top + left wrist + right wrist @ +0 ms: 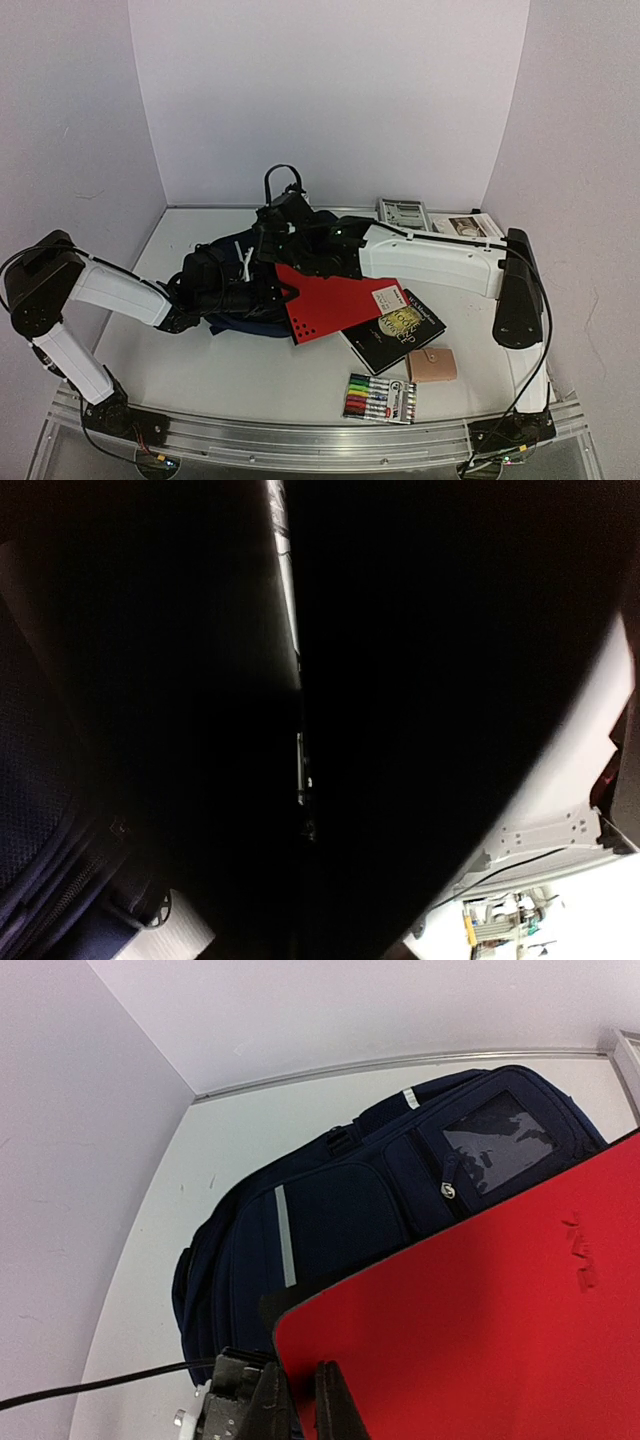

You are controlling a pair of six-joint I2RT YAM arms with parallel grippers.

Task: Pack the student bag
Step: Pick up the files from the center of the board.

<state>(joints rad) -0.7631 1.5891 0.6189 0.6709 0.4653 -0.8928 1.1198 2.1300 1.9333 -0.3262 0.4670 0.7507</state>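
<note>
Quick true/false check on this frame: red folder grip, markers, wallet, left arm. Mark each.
1. The right gripper is closed on the edge of the red folder. True.
2. The marker set is inside the student bag. False: it lies on the table near the front edge, outside the bag.
3. The tan wallet lies on the table, outside the bag. True.
4. The left arm is parked away from the bag. False: it reaches across to the bag's left side.
</note>
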